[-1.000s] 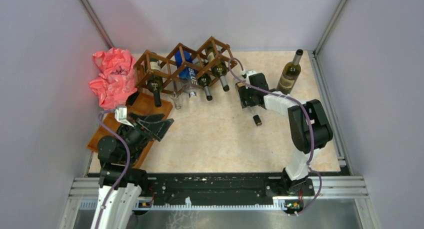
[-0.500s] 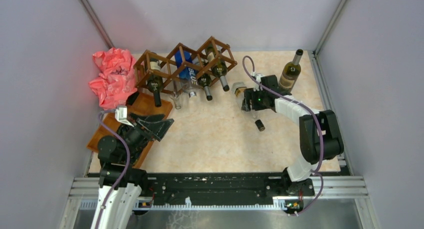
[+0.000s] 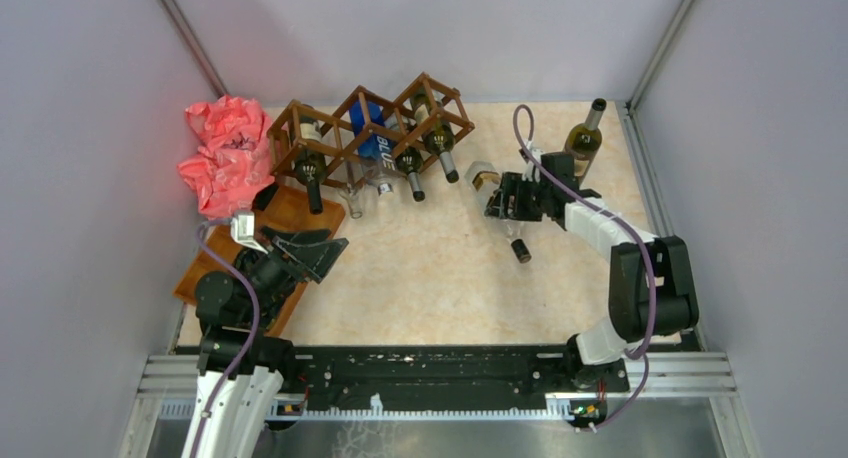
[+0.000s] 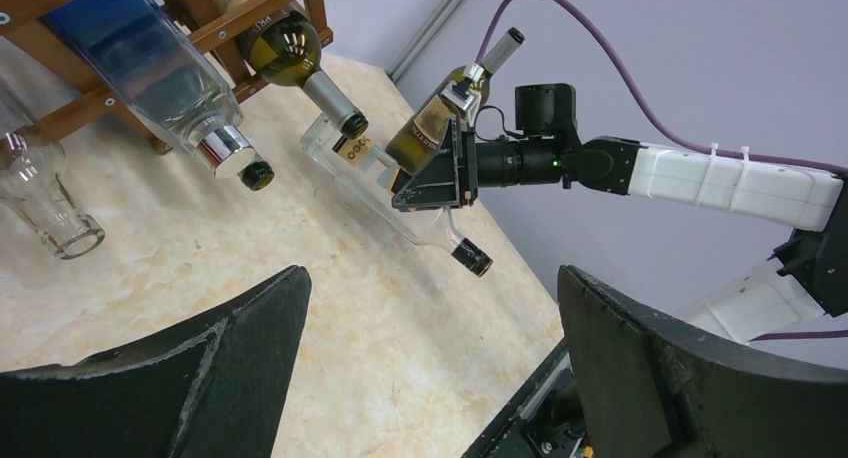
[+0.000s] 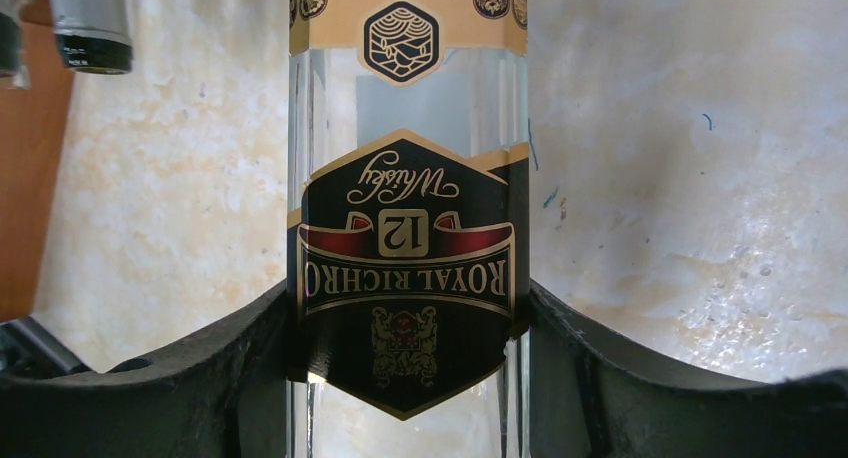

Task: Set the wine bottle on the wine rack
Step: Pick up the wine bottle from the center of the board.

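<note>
Hovering left end effector point(image 3: 300, 250): its jaws stand wide with nothing between them, above the brown tray point(image 3: 292, 206) at the left edge of the tabletop point(image 3: 430, 278).
Wine rack point(image 3: 370, 138): it sits at the back left with several bottles lying in its cells, necks pointing toward us. We cannot tell which cell is free.
Clear bottle point(image 5: 405, 128): it is to the right of the rack and near it, held tilted with the capped neck lower and nearer us. We read it as lifted off the tabletop. Its label reads whisky.
Right end effector point(image 3: 508, 200): it is clamped on the clear bottle across the labelled body, one finger on each side.
Handling: we judge the bottle to be rigid glass, fairly heavy, smooth and breakable. The paper label should grip better than bare glass. A mid-body hold keeps the weight close to the jaws, whereas a hold on the neck would let it swing.
Green bottle point(image 3: 582, 143): it stands upright at the back right, just beside the right wrist, where a careless swing could topple it.
</note>
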Controlling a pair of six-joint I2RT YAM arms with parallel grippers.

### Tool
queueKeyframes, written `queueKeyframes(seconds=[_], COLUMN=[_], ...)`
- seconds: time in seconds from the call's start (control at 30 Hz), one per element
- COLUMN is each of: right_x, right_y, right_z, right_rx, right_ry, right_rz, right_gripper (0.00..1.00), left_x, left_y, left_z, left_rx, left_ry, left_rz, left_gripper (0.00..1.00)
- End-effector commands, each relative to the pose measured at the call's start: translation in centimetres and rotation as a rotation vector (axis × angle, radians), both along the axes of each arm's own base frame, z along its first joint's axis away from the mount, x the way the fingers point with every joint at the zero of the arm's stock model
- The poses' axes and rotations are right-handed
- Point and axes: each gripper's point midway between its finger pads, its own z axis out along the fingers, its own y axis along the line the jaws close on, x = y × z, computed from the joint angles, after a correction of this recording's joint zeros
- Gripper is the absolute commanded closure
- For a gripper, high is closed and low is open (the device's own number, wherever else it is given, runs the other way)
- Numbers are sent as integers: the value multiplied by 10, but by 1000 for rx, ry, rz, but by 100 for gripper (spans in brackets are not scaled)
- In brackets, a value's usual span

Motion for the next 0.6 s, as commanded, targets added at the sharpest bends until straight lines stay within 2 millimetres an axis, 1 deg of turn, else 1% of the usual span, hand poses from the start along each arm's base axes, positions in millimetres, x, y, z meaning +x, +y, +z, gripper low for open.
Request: queueKeyframes(seconds=[0.0, 0.13, 0.2, 0.33, 0.57], right_x=[26, 23, 25, 24, 22], right_y=[15, 12, 11, 8, 3], right_z=[80, 86, 94, 103, 112], right_rx=[164, 202, 220, 247, 306], right_ry=[-251, -244, -272, -293, -301], right_rz=[33, 23, 21, 15, 3], right_gripper=[100, 100, 100, 100, 100], left_x=[-6, -6, -5, -5, -4], left_y=[-2, -4, -5, -7, -11], left_z=[17, 17, 18, 19, 15], left_rx=[-14, -19, -22, -24, -29], left_ry=[-46, -44, -45, -44, -20], left_rz=[-26, -39, -47, -59, -89], left_gripper=[1, 1, 1, 1, 1])
